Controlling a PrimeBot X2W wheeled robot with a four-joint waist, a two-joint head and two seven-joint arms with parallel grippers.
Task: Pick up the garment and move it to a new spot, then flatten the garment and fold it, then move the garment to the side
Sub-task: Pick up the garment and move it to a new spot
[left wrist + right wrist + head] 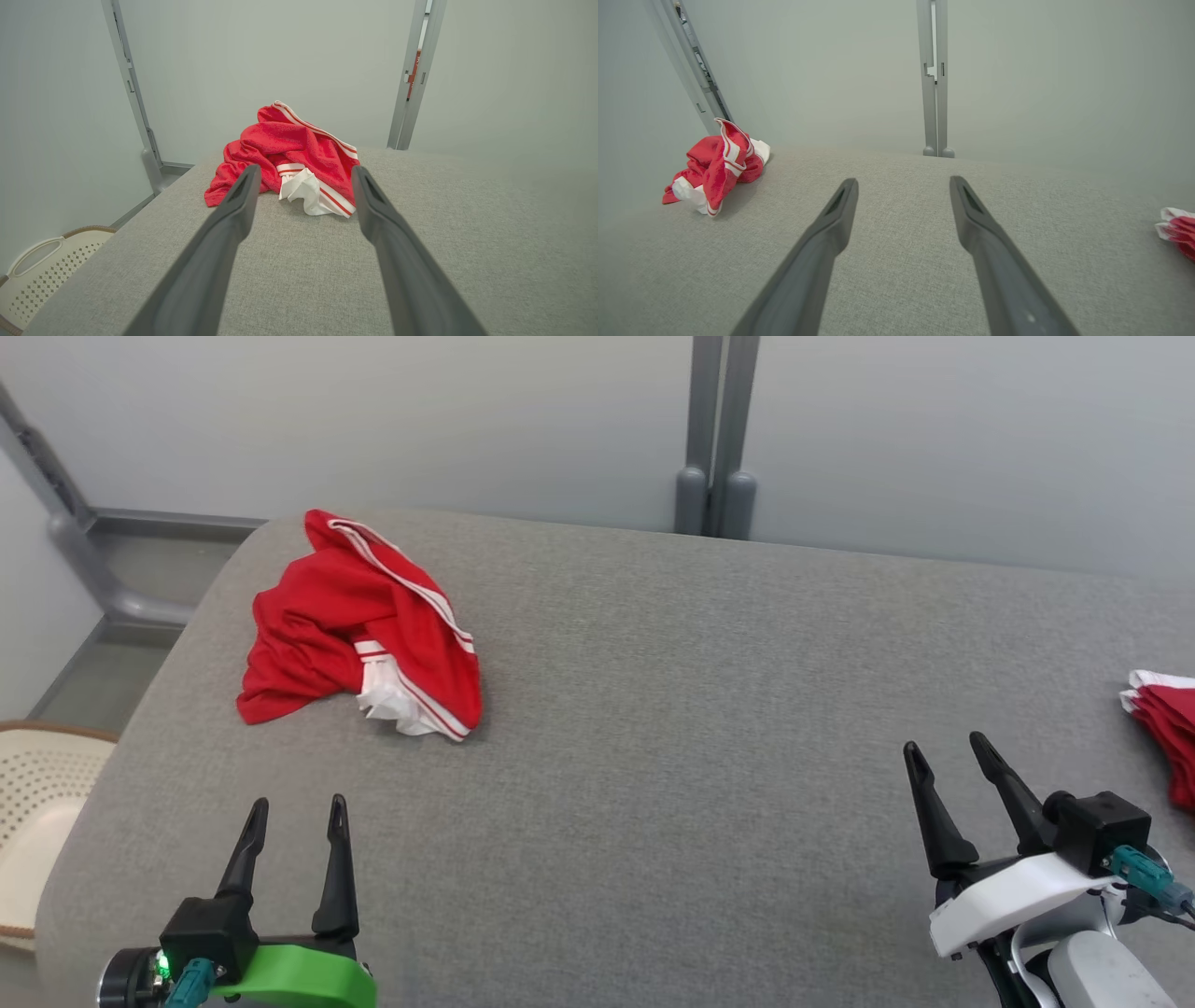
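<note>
Crumpled red fabric garment with white striped trim (pixel 359 625) lies heaped at the far left of the grey cloth-covered table (pixel 653 709). It sits straight ahead of the left gripper (pixel 299 801), near but apart. Left arm clearly nearer; right gripper (pixel 944 743) well apart, across the table. Both grippers' jaws spread wide, empty. Heap runs diagonally, far-left to near-right, white lining bunched at its near edge.

From the head, looking down over the grey fabric-covered worktop (pixel 653 709). From each wrist, low above it, facing the pale wall (pixel 280 56). Shared throughout: the crumpled red-and-white garment (pixel 359 625).
</note>
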